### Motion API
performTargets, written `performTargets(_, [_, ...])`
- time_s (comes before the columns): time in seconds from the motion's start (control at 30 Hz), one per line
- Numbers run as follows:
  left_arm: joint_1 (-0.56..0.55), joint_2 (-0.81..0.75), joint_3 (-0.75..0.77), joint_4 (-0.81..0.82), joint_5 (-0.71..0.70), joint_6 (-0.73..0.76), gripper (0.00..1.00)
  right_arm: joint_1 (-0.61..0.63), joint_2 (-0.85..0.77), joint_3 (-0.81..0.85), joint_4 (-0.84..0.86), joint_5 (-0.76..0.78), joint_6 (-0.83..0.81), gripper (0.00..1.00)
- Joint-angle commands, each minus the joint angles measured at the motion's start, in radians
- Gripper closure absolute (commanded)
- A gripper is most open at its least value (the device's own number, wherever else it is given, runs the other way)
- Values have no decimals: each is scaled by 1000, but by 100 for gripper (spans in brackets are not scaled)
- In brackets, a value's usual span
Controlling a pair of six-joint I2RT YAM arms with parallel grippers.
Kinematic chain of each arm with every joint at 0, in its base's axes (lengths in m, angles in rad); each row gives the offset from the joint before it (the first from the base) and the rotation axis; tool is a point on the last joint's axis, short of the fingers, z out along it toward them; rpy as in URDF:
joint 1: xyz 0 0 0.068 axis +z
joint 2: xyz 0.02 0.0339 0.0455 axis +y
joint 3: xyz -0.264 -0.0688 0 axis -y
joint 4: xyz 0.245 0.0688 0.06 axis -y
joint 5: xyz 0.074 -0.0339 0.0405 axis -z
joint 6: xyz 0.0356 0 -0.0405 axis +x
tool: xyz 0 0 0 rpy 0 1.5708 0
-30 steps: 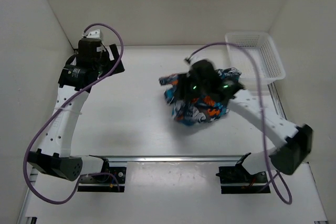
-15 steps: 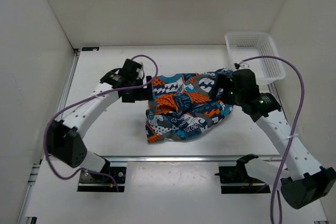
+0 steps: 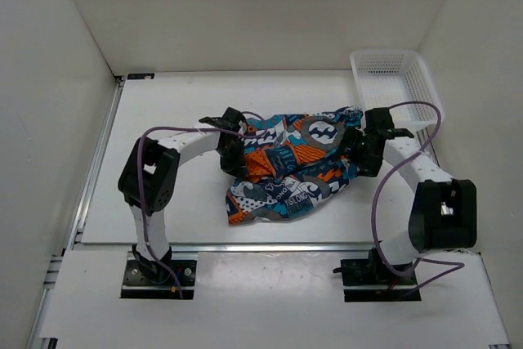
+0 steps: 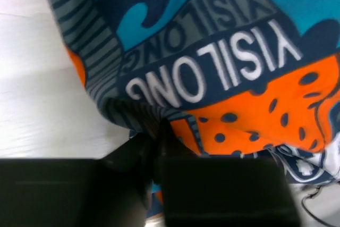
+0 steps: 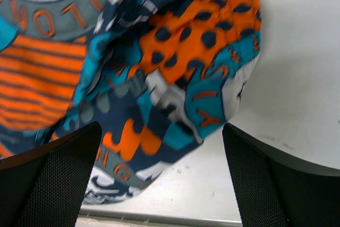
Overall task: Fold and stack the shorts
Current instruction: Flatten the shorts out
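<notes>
- I am working in a robot test lab, not a home or a shop.
- Plain white walls stand on three sides of the white table, like a big box.
- Two robot arms, the left arm and the right arm, sit on black plates by a metal rail at the near edge.
- Purple cables loop in the open along the arms.
- I look down from a camera fixed up high, and each wrist has its own camera too.
- The everyday things I see are the shorts and a white mesh basket.
</notes>
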Motion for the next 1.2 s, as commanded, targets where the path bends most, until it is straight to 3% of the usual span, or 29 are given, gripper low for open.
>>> performTargets(0.0, [32,-58,50,33,79,49,90,-21,39,55,48,-19,0,1])
performTargets(0.2, [247,-306,-11,7,31,78,90,-21,-27,3,57,-19,-23,1])
performTargets(0.47, [383,-354,7,-59,0,89,90,26,-47,-37,82,-30,-43,1])
performTargets(0.53, [412,-343,7,-87,-9,78,53,49,-27,-60,95,-39,-18,1])
performTargets(0.57, [425,-333,7,-99,-18,78,26,77,-27,-60,96,-53,-8,1])
performTargets(0.6, [446,-333,7,-113,-27,78,8,92,-15,-60,112,-63,2,1])
performTargets(0.63, [455,-342,7,-145,-62,66,0,109,-14,-70,129,-73,12,1])
performTargets(0.8, [478,-533,-155,-207,-153,-37,0,253,15,-55,157,-56,52,1])
performTargets(0.93, [437,-720,-400,-168,-23,-184,0,266,94,-37,195,-85,74,1])
performTargets(1.07, [365,-730,-517,-124,14,-278,0,299,179,26,230,-117,83,6])
performTargets(1.17, [353,-690,-552,-89,23,-301,7,333,234,86,231,-129,92,33])
